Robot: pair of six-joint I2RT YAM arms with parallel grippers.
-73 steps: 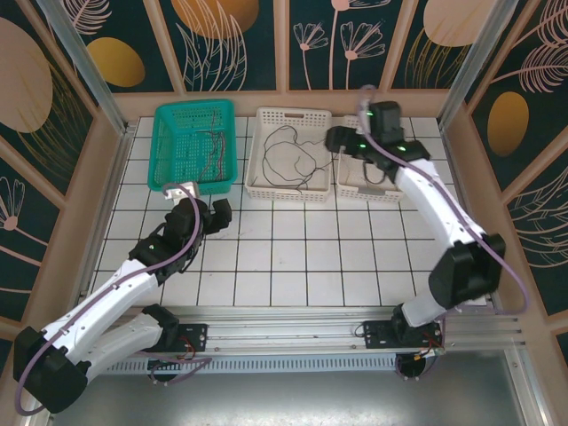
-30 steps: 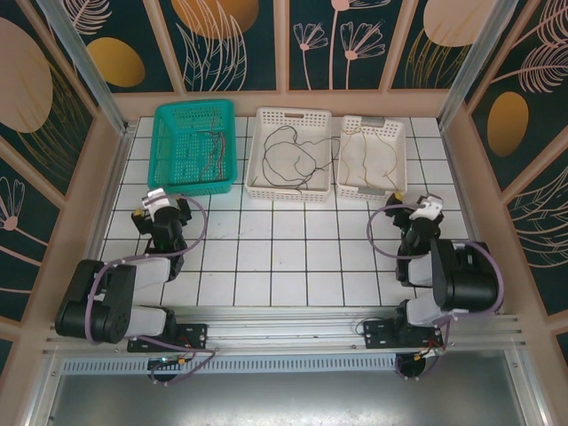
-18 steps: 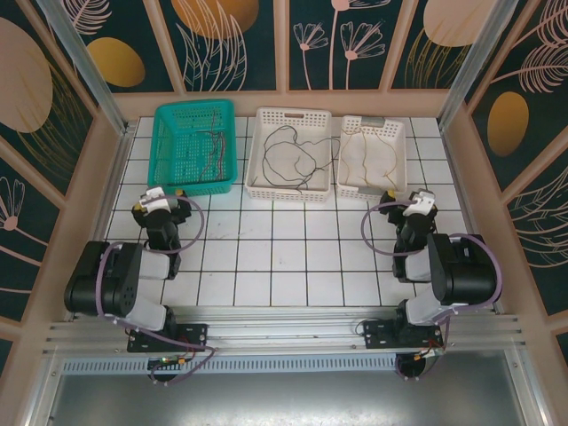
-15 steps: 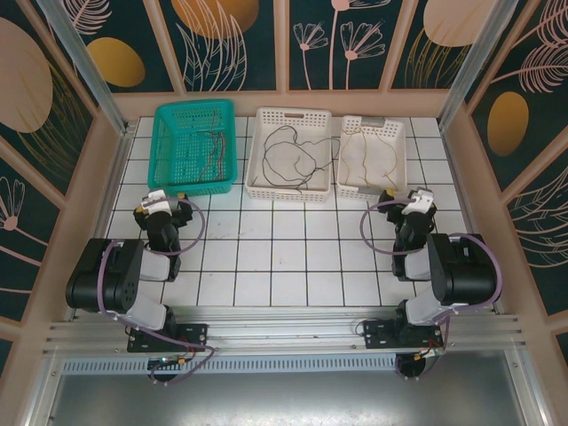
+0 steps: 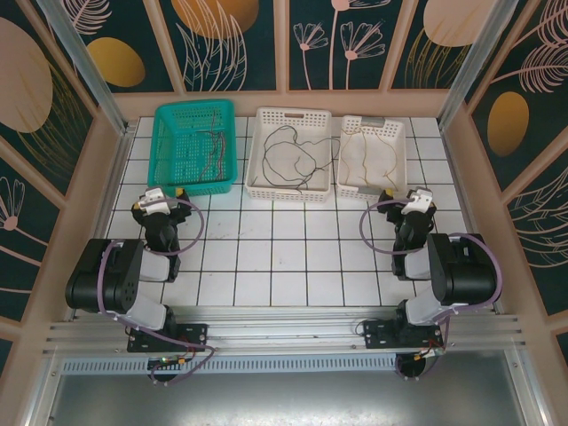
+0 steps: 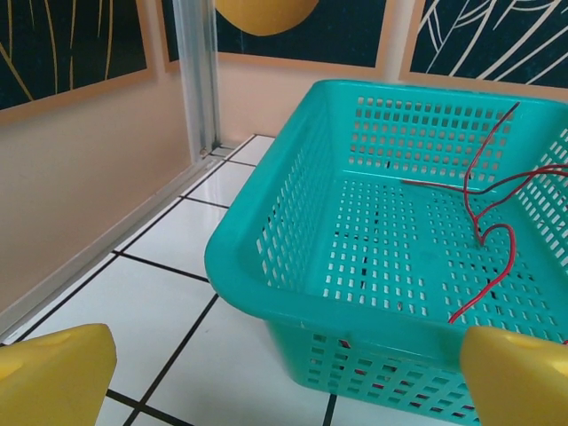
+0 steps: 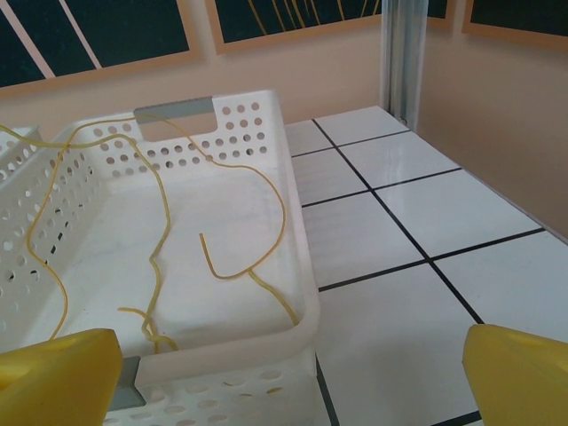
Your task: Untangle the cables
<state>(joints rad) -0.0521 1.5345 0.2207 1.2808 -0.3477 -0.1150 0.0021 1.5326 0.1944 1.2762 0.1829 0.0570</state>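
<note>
Vs 2.4 s ago: both arms are now folded back toward their bases. The left gripper [image 5: 158,201] has been pulled off the near edge of the teal basket [image 5: 169,146] and is parked at 9 o'clock on the table [image 5: 284,240]. The right gripper [image 5: 406,201] has been moved away from over the right white basket [image 5: 398,155] and is parked at 3 o'clock. Almost no motion is seen over the last half second. Both grippers are spread wide with nothing held; in each wrist view the yellow fingertips [image 6: 53,373] sit at opposite bottom corners. The cables are unmoved and sorted by colour: red cables [image 6: 484,213] in the teal basket at 11 o'clock, dark cables [image 5: 293,160] in the middle white basket [image 5: 257,155] at 12 o'clock, yellow cables [image 7: 164,222] in the right white basket at 1 o'clock. The surface is white tile with dark grout lines, and the baskets are lined up along its far edge. The cell is enclosed by tan walls [image 5: 75,213] topped with dark leaf-and-flower panels [image 5: 240,44]. Aluminium posts [image 5: 82,62] stand at the far corners, and an aluminium rail [image 5: 284,324] carrying the arm bases runs along 6 o'clock.
</note>
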